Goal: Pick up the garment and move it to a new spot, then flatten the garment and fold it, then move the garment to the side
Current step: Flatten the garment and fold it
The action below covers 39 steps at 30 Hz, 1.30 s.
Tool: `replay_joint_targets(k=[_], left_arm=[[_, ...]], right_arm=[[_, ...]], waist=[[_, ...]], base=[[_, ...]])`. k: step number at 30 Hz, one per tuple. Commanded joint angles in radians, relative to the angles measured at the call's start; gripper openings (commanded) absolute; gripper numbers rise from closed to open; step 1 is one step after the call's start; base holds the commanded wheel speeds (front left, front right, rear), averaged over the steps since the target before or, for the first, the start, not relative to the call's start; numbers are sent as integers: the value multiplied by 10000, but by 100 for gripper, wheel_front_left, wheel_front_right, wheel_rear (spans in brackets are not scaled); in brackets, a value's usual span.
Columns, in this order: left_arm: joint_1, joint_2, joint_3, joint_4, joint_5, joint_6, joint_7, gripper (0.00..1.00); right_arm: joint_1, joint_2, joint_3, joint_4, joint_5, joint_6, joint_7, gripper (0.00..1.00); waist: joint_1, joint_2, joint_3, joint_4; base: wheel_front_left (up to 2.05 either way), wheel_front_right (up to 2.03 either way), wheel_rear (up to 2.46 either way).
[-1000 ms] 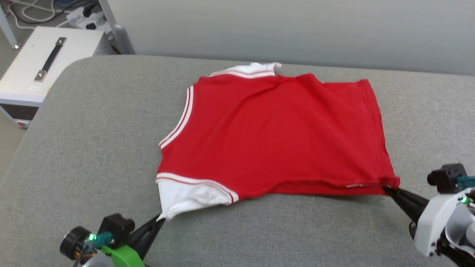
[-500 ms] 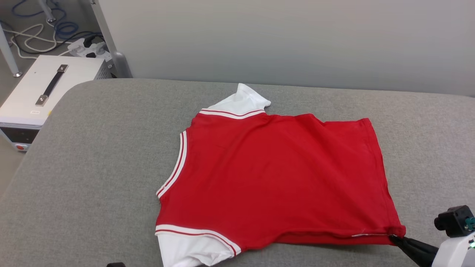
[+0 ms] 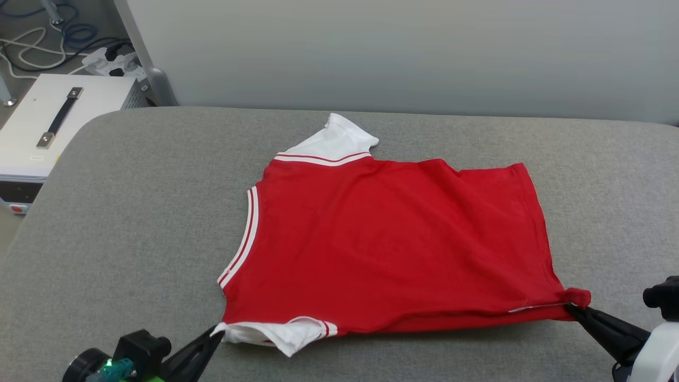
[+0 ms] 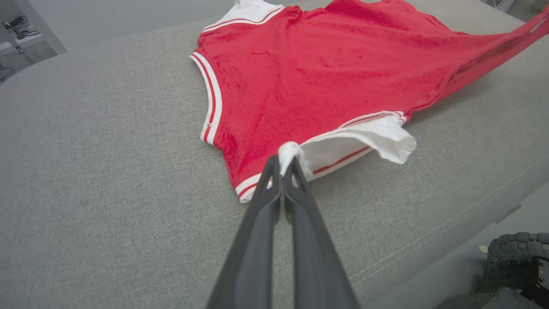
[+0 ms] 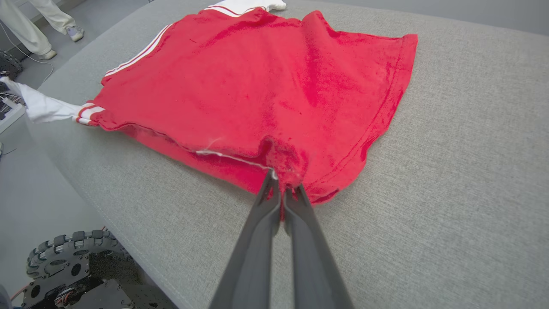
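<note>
In the head view, the garment [image 3: 392, 239] lies spread on the grey worktop [image 3: 132, 212], a little to the right of its middle, with a plain red side facing up. The far sleeve [image 3: 334, 140] is white and points toward the pale wall [image 3: 371, 53]. The near sleeve [image 3: 281, 334] is also white and lies at the front left corner of the cloth. The left pincer [image 3: 215, 333] comes from the lower left, and its tips meet the edge of this near sleeve. The right pincer [image 3: 573, 307] comes from the lower right and is closed on the front right corner of the red hem, which is bunched there. A white box [image 3: 53, 116] with a dark handle stands on the floor beside the left end of the worktop.

In the left wrist view, the two dark fingers are pressed together and they grip a small fold of the white sleeve. The front edge of the garment is raised a little from the worktop.

In the right wrist view, the fingers are shut on the red hem corner, and the cloth is gathered at the tips. A person's legs [image 5: 34, 21] show at the upper left, and a wheel [image 5: 64, 257] shows at the lower left.
</note>
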Motion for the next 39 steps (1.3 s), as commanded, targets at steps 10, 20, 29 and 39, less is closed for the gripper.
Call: replay_joint_targets(k=[10,20,29,39], left_arm=[[-1885,-306,493,453,229,120,-50,0],[-3340,-1065,180,2315,676,173,97,0],[-4613,-1544,-199,4169,1025,-159,-50,0],[-5803,-1951,-679,5883,1337,-448,-360,0]], right_arm=[[-707,548,-1026,30,-600,-17,485,0],[-1119,1577,-1699,818,-1267,-17,1038,0],[-1416,2154,-2033,1327,-1746,-17,1676,0],[-1913,2621,-2025,1721,-2169,-17,2307,0]], waist=[[1,-1,1023,-317],[1,-1,1638,-560],[1,-1,2176,-652],[1,-1,2596,-596]], base=[[0,0,0],[0,0,0],[0,0,0],[0,0,0]])
